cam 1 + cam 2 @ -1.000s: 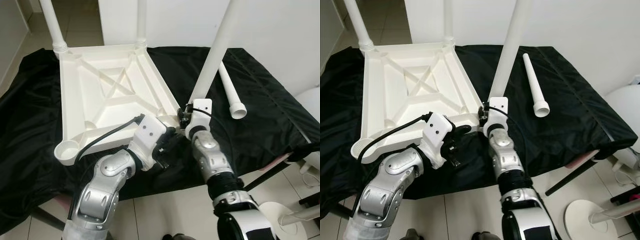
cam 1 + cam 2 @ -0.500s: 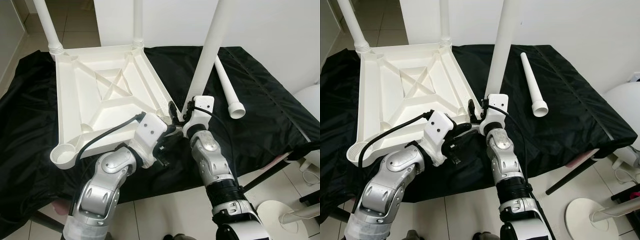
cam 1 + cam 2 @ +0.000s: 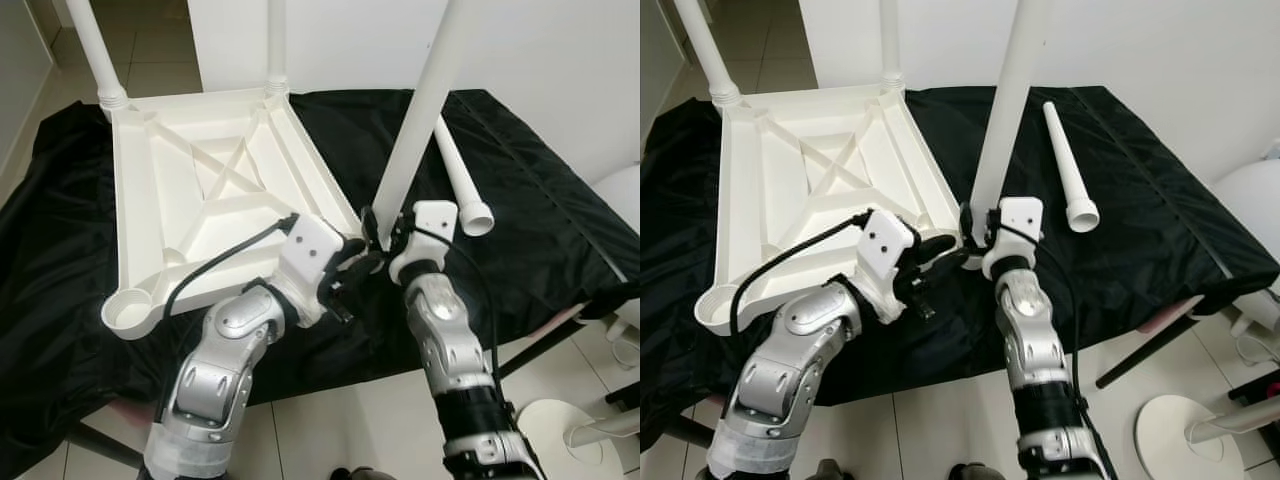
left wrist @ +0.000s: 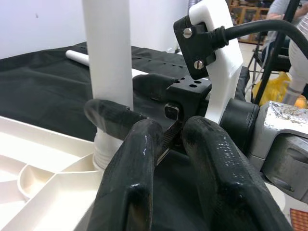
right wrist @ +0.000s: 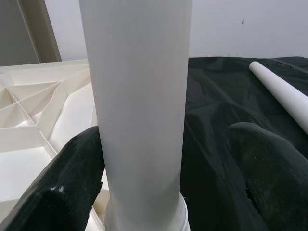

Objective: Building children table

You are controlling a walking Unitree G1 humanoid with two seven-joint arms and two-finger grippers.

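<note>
The white children's table [image 3: 128, 200] lies upside down on a black cloth. A white leg [image 3: 420, 110] stands nearly upright in its near right corner socket. My right gripper [image 3: 383, 228] is open around the base of this leg [image 5: 137, 96]; one finger [image 5: 67, 183] touches it and the other stands off with a gap. My left gripper [image 3: 358, 268] is shut with nothing in it, its tips [image 4: 168, 139] just beside the leg's base and the right gripper. A loose leg [image 3: 462, 185] lies on the cloth to the right.
Two legs [image 3: 100, 50] [image 3: 277, 45] stand in the far corner sockets. The black cloth [image 3: 540, 230] hangs over the work surface's front edge. A white rounded object [image 3: 625, 190] and a white stand base [image 3: 1200, 440] are on the floor at right.
The leg has barely moved. My right gripper shifted right. My left gripper moved up and right, close to the leg's base.
</note>
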